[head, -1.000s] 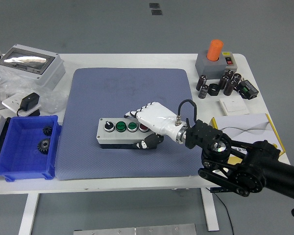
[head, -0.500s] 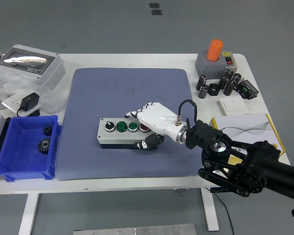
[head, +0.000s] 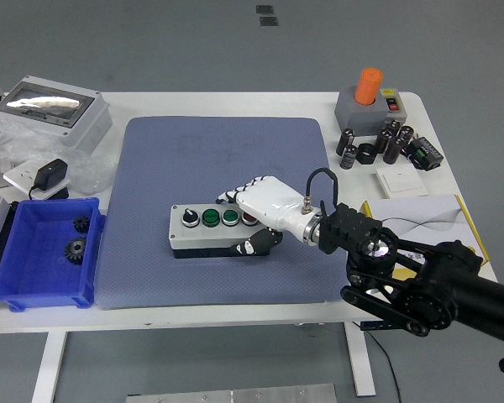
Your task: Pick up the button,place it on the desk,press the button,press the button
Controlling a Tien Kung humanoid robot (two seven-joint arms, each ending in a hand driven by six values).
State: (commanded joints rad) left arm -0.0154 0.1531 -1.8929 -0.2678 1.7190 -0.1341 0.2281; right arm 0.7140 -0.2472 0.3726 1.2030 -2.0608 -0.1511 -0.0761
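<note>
A grey button box (head: 203,229) lies on the blue-grey mat (head: 193,155), slightly tilted. Its top carries a black knob, two green buttons and a red button partly under the hand. My right hand (head: 254,210), white with black fingertips, grips the box's right end: fingers (head: 229,194) curl over the far side and the thumb (head: 250,247) presses the near side. The black right arm (head: 420,285) enters from the lower right. The left arm is out of sight.
A blue bin (head: 38,252) with gears sits at the left edge. A grey enclosure (head: 50,113) and an adapter (head: 49,178) lie at the back left. An orange-capped box (head: 370,101), black cylinders (head: 378,143) and a notebook (head: 420,214) occupy the right side.
The right hand and the button box have shifted slightly to the right, and the box looks a little tilted; the grasp is unchanged.
</note>
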